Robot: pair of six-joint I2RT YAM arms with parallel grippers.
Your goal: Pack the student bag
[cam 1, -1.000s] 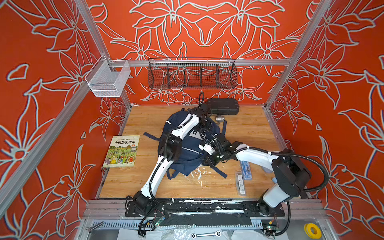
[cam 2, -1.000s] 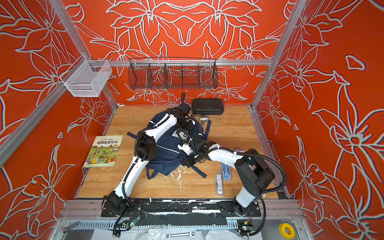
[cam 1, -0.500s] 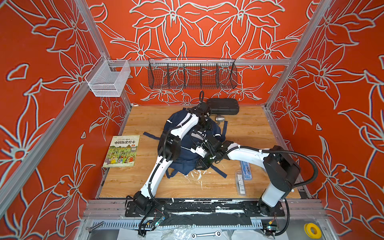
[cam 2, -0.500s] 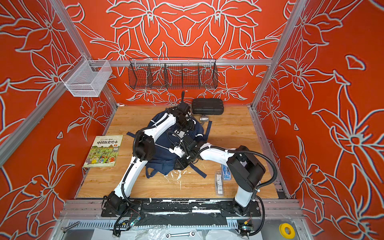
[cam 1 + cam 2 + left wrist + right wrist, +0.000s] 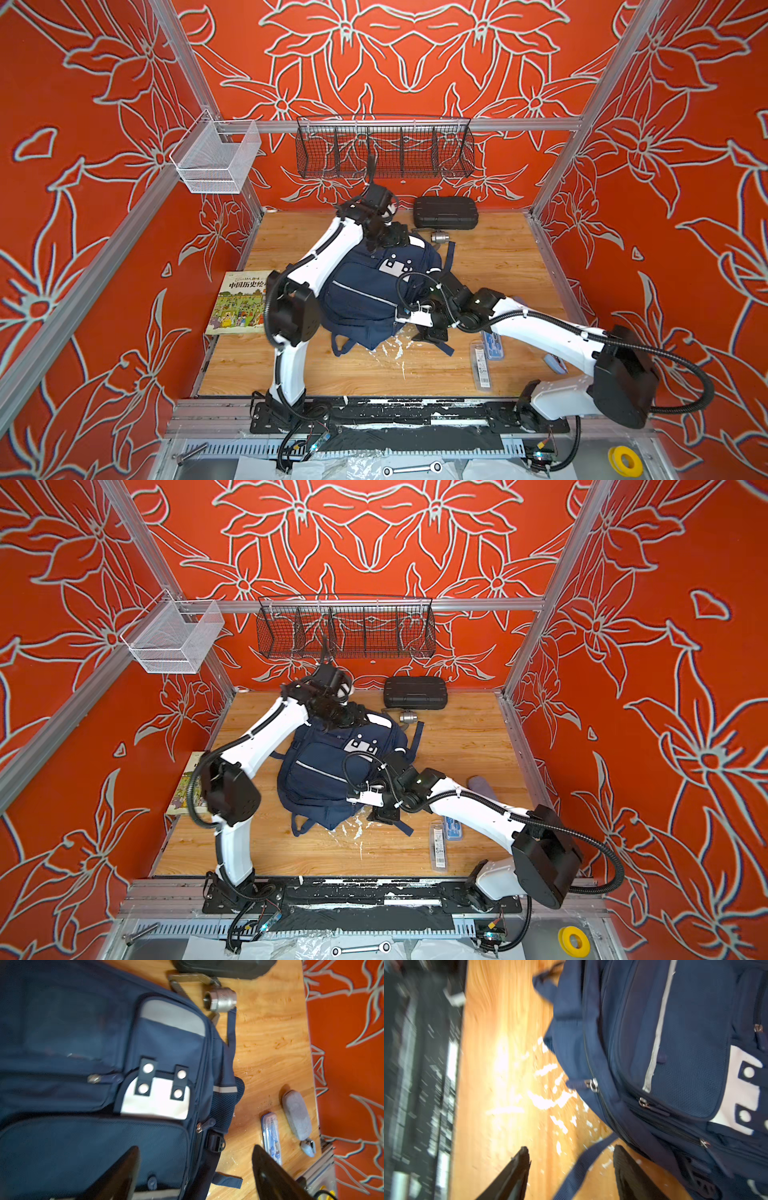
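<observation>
The student bag (image 5: pixel 365 299) (image 5: pixel 320 779), a navy backpack with grey stripes and a white patch, lies flat in the middle of the wooden table in both top views. My left gripper (image 5: pixel 392 241) (image 5: pixel 195 1153) hovers over the bag's far end. It is open, with the bag's side edge and a buckle between its fingers (image 5: pixel 124 1172) and nothing held. My right gripper (image 5: pixel 428 332) (image 5: pixel 571 1153) is low at the bag's near right corner, also open. A loose navy strap (image 5: pixel 583 1165) lies on the table between its fingers (image 5: pixel 629 1169).
A picture book (image 5: pixel 243 301) lies left of the bag. A black hard case (image 5: pixel 445 212) and a metal fitting (image 5: pixel 439 237) sit behind it. A blue tin (image 5: pixel 493 345), a clear pack (image 5: pixel 480 368) and a grey pouch (image 5: pixel 480 785) lie to the right. Wire baskets (image 5: pixel 384 151) hang on the back wall.
Both grippers have opened. The right one was shut at the bag's right side and has drawn back toward the front corner. The left one has stayed over the bag's far end.
</observation>
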